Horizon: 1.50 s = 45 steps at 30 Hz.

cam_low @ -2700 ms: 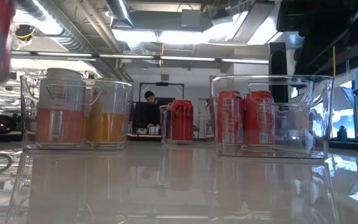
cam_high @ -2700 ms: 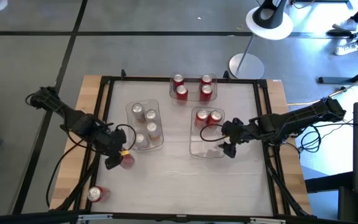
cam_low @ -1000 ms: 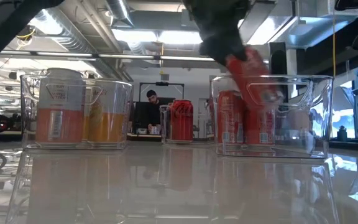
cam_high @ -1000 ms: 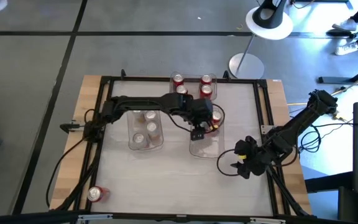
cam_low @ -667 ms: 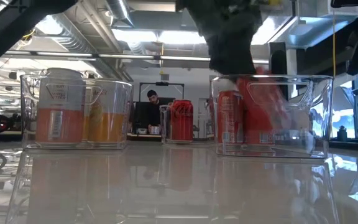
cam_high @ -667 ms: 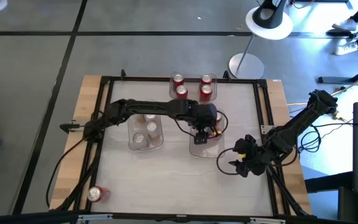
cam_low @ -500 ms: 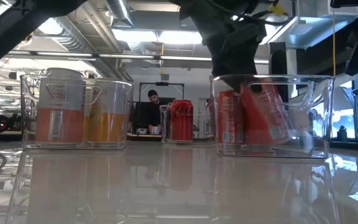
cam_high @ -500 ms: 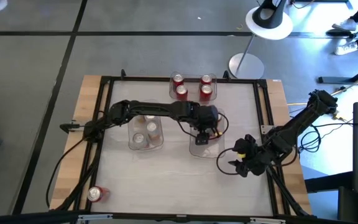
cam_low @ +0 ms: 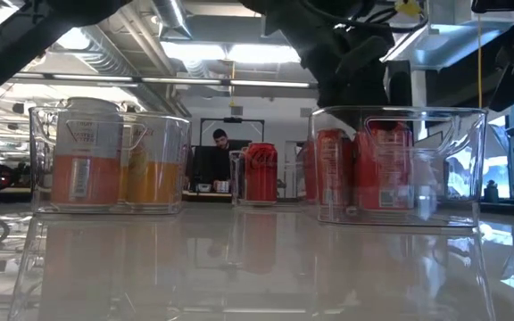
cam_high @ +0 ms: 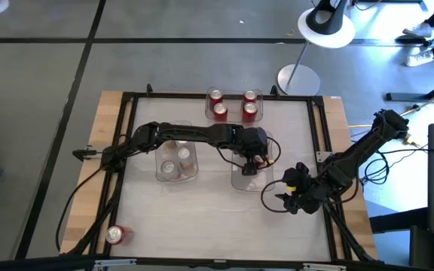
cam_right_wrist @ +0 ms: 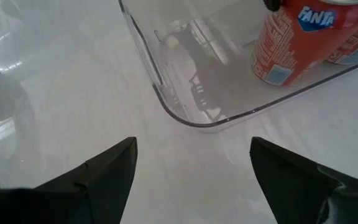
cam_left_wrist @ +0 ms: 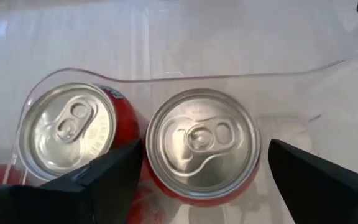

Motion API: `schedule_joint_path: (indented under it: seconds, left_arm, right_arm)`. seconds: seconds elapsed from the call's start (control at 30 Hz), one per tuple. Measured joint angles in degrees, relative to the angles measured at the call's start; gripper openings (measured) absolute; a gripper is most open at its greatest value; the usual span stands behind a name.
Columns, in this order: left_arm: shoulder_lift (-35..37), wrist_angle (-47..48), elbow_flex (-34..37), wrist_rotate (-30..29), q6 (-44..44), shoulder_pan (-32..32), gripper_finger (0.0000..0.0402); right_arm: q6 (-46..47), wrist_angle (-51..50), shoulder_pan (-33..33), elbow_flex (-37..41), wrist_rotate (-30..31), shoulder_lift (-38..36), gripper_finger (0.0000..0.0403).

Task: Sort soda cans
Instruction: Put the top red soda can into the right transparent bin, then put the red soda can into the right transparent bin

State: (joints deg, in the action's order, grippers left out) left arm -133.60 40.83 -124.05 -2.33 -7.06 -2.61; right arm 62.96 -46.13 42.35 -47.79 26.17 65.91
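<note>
Soda cans (cam_right_wrist: 294, 38), one reading "Fanta", orange-bodied

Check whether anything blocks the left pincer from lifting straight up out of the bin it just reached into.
Nothing visible does. The left pincer sits over the right clear bin, open, astride an upright red can beside another red can. The bin has no lid. The right pincer waits apart, outside the bin's near corner.

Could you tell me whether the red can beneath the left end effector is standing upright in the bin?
Upright: the red can shows its round silver top squarely to the left wrist view, standing inside the clear bin beside another can.
</note>
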Motion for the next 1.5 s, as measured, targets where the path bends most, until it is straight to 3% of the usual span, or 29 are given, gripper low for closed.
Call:
schedule_joint_path:
  seconds: [0.5, 0.9, 1.1, 1.3, 1.5]
  left_arm:
    - [6.3, 11.4, -1.9, -1.9, 0.0, 1.8, 0.0325]
    - [12.8, 40.8, -0.6, -7.1, 2.5, 5.7, 0.0326]
    - [20.4, 44.8, 9.2, -7.3, 8.0, 6.8, 0.0326]
    - [34.1, 36.4, 24.8, -7.9, 17.4, 8.8, 0.0326]
    - [47.0, 33.0, 38.3, -8.5, 31.5, 15.7, 0.0326]
  right_arm:
    - [-0.2, -0.1, 0.0, 0.0, 0.3, 0.0, 0.0309]
    - [-0.2, 1.6, 0.0, 0.0, 1.2, 0.0, 0.0309]
    - [-0.4, 0.9, 0.0, 0.0, 3.2, 0.0, 0.0309]
    - [-1.8, 0.0, 0.0, 0.0, 3.6, 0.0, 0.0309]
    - [-1.8, -0.5, 0.0, 0.0, 3.9, 0.0, 0.0309]
